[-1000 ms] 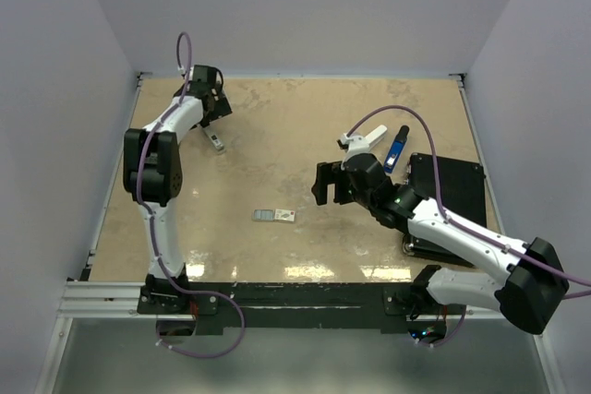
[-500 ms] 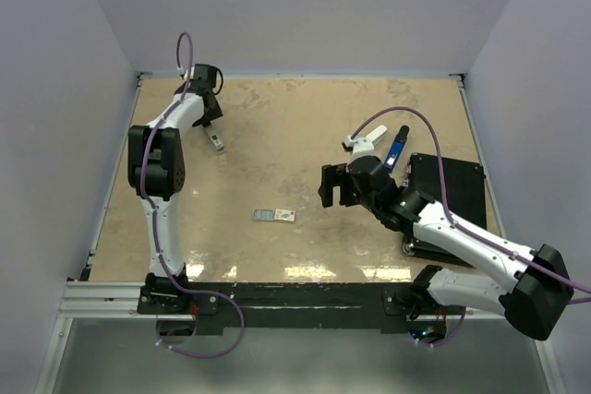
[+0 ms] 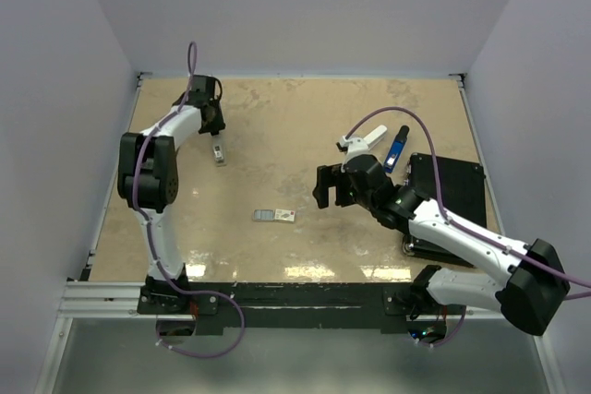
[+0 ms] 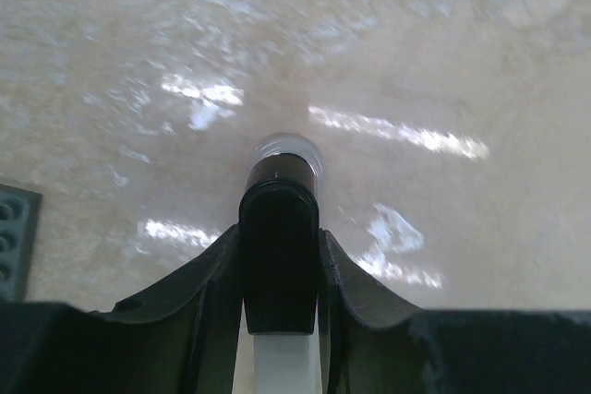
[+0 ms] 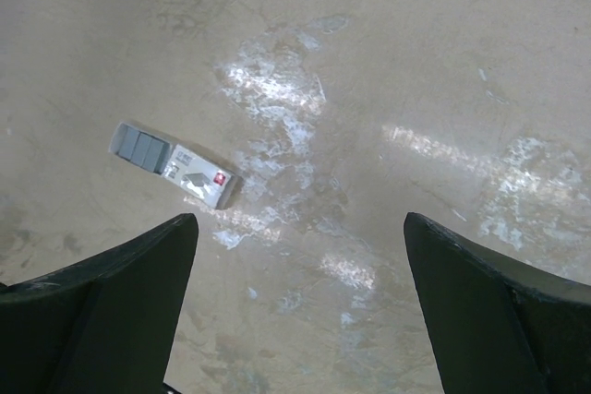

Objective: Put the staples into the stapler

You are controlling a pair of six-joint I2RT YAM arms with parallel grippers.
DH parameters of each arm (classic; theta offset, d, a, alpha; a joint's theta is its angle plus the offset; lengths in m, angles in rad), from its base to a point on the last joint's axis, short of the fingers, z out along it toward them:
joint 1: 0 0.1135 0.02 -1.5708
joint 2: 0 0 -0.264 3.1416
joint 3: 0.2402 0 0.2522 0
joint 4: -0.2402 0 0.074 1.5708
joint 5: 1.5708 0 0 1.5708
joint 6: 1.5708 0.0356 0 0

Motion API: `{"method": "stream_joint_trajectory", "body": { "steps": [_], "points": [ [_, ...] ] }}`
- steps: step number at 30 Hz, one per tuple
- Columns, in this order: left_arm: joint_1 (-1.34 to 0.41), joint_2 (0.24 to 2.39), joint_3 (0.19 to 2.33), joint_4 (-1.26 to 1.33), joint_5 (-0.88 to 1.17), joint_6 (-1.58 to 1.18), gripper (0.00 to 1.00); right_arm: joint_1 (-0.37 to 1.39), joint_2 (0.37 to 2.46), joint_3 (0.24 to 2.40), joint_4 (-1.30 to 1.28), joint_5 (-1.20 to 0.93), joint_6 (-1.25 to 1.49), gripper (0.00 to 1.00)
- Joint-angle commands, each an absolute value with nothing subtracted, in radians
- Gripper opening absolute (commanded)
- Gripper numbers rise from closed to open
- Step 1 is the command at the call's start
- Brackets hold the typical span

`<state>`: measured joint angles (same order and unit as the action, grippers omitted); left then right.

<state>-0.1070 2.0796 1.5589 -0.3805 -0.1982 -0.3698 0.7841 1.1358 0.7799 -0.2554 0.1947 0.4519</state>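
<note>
The staples are a small whitish box with a red mark (image 5: pixel 199 177) joined to a grey tray piece (image 5: pixel 138 145), lying flat mid-table (image 3: pixel 275 216). A small black-and-white stapler (image 3: pixel 219 150) lies at the far left. My left gripper (image 3: pixel 212 125) is over its far end. In the left wrist view both fingers press the sides of the stapler's black end (image 4: pixel 280 256), so my left gripper (image 4: pixel 280 237) is shut on it. My right gripper (image 3: pixel 325 186) hovers right of the staples, wide open and empty (image 5: pixel 300 228).
A blue stapler-like tool (image 3: pixel 397 147) lies at the right beside a black mat (image 3: pixel 452 196). A dark studded piece (image 4: pixel 14 237) shows at the left edge of the left wrist view. Walls enclose the table on three sides.
My left gripper has closed from wide open onto the black-and-white stapler, and the stapler has turned slightly. The right arm has only shifted a little.
</note>
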Motion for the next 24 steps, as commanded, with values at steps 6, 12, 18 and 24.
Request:
{"method": "stream_joint_trajectory", "body": {
  "steps": [6, 12, 18, 24],
  "points": [
    [-0.222, 1.77, 1.378, -0.176, 0.305, -0.052, 0.0, 0.779, 1.155, 0.805, 0.024, 0.014, 0.475, 0.98],
    [-0.308, 1.608, 1.263, -0.117, 0.481, 0.054, 0.0, 0.769, 1.199, 0.861, 0.067, -0.043, 0.534, 0.98],
    [-0.34, 1.411, 1.123, 0.017, 0.61, 0.078, 0.0, 0.72, 1.213, 0.896, 0.086, -0.093, 0.616, 0.89],
    [-0.374, 1.304, 1.089, 0.029, 0.676, 0.086, 0.0, 0.661, 1.2, 0.867, 0.213, -0.189, 0.706, 0.84]
  ]
}}
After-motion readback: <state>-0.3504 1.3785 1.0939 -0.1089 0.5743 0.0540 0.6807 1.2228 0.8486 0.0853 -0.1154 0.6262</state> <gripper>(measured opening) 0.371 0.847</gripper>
